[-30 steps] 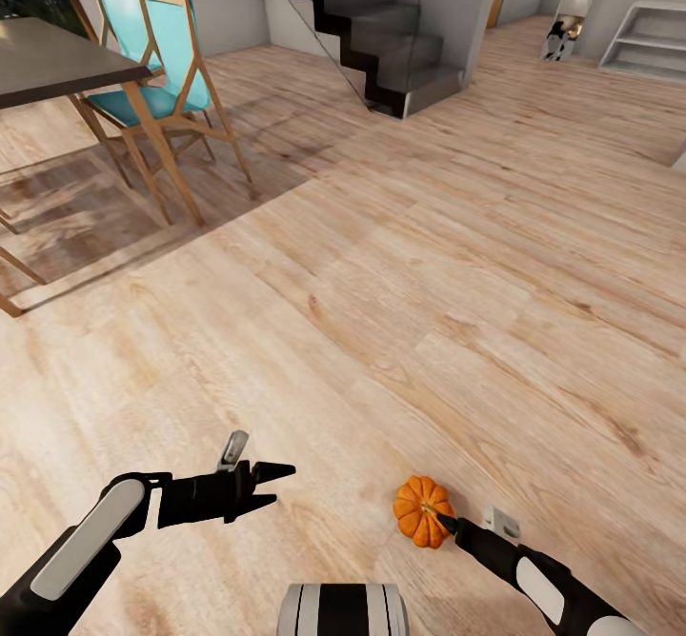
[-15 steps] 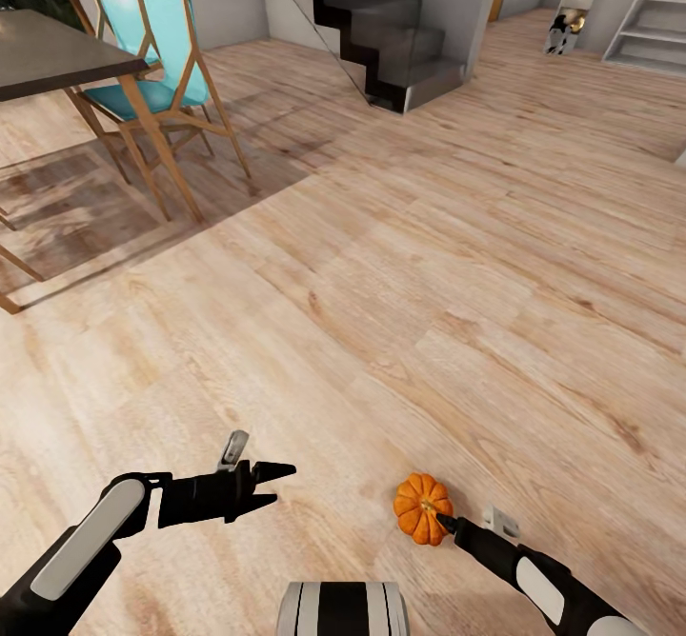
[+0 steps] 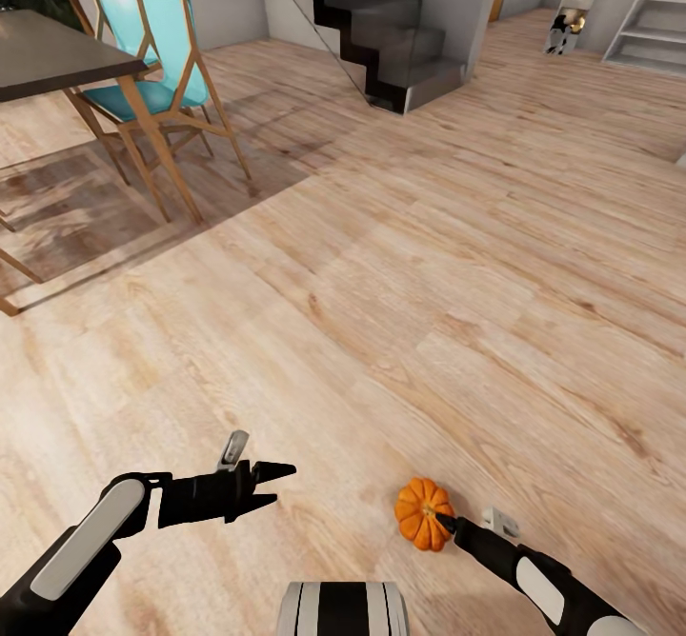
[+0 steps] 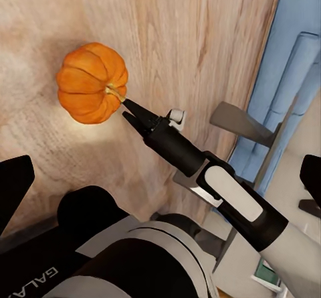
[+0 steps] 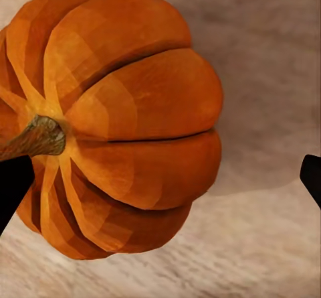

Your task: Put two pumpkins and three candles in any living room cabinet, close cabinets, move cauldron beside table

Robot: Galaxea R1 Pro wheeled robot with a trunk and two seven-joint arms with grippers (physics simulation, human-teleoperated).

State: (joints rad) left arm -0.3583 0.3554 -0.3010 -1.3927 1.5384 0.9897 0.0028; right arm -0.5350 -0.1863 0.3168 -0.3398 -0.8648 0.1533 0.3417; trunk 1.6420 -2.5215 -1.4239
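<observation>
One small orange ribbed pumpkin (image 3: 423, 514) sits roughly upright low over the wooden floor (image 3: 429, 265), its stem pointing at my right gripper (image 3: 444, 521). In the right wrist view the pumpkin (image 5: 120, 124) is large. One black fingertip sits at its stem and the other stands well clear of its far side, so the gripper is open. The left wrist view has the same pumpkin (image 4: 92, 82) with the right gripper (image 4: 127, 104) tip at the stem. My left gripper (image 3: 276, 484) hovers open and empty to the left. The candles, cabinet and cauldron are out of view.
A dark table (image 3: 48, 55) with turquoise wooden-framed chairs (image 3: 162, 65) stands at the far left. A dark staircase (image 3: 381, 36) rises at the back centre and white shelving (image 3: 653, 41) is at the far right. Open floor lies between.
The whole view shifted slightly early on. The pumpkin now sits a touch lower in the picture. Both arms hold their pose.
</observation>
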